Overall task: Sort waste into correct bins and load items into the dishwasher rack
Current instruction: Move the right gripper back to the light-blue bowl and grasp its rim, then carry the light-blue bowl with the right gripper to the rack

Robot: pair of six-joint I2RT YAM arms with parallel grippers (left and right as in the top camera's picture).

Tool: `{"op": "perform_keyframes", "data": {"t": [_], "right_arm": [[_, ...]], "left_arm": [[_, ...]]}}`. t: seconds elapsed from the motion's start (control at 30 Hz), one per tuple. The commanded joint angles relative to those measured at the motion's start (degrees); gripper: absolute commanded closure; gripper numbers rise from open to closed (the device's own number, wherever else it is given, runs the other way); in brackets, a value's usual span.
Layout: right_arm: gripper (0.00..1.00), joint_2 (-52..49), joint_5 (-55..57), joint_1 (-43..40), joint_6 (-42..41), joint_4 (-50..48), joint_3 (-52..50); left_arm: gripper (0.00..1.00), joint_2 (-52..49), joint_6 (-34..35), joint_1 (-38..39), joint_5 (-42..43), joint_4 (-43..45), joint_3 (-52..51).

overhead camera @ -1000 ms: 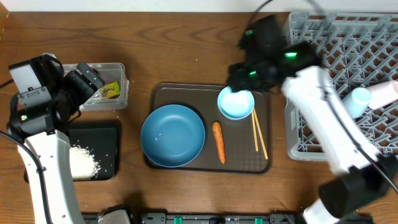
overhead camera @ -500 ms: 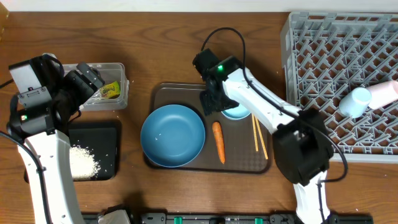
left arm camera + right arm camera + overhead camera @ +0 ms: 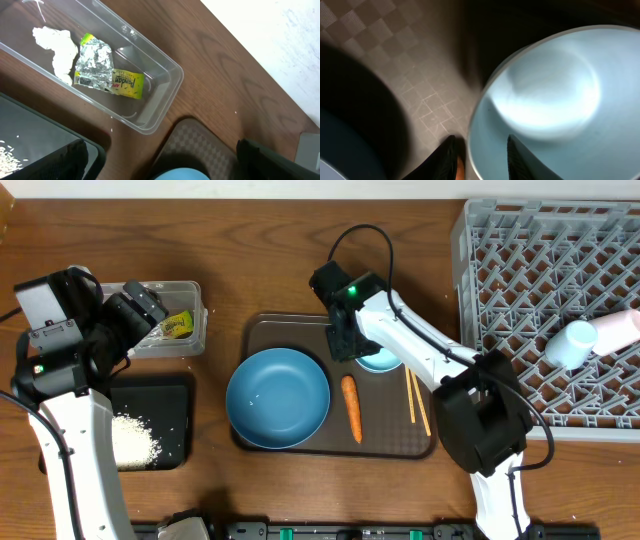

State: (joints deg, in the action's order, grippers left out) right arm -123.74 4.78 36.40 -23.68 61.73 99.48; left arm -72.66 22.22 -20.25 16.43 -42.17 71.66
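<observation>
My right gripper (image 3: pixel 350 345) is closing, its fingers astride the left rim of the small light-blue bowl (image 3: pixel 386 361) on the brown serving tray (image 3: pixel 290 326); the right wrist view shows one finger outside and one inside the bowl (image 3: pixel 545 100). The carrot (image 3: pixel 350 408), chopsticks (image 3: pixel 417 400) and dark-blue bowl (image 3: pixel 278 397) lie on the same tray. My left gripper (image 3: pixel 170 165) is open and empty above the clear tub (image 3: pixel 190 292), which holds the wrapper (image 3: pixel 95 67) and the yellow-green packet (image 3: pixel 125 82). Rice (image 3: pixel 132 442) lies in the black tray (image 3: pixel 150 386).
The grey dishwasher rack (image 3: pixel 520 280) stands at the right with a pale-blue cup (image 3: pixel 570 343) and a pinkish cup (image 3: pixel 620 330) lying in it. The right arm spans from the table's front edge to the brown tray.
A second ago the right arm was swinging in from the rack side; it has come down at the small bowl's left rim and settled. The left arm has not moved.
</observation>
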Motion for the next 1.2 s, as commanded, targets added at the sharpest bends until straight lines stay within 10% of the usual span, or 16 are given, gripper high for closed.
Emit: {"op": "perform_keyframes", "data": {"t": [0.0,0.37,0.83,1.17], "right_arm": [[0.67,-1.3,0.9,1.5,-1.4,-0.4,-1.2],[0.99,-1.2,1.3,1.8,-2.0,-0.5,-1.3],[0.99,6.8,3.4,-4.2,-0.9,9.3,11.8],[0.99,17.9,-7.1,-23.9,5.5,8.2,18.1]], "left_arm": [[0.02,-0.3,-0.5,-0.3,0.5,0.0,-0.2],[0.02,-0.3,-0.5,-0.3,0.5,0.0,-0.2],[0.02,-0.3,-0.5,-0.3,0.5,0.0,-0.2],[0.02,-0.3,-0.5,-0.3,0.5,0.0,-0.2]]}}
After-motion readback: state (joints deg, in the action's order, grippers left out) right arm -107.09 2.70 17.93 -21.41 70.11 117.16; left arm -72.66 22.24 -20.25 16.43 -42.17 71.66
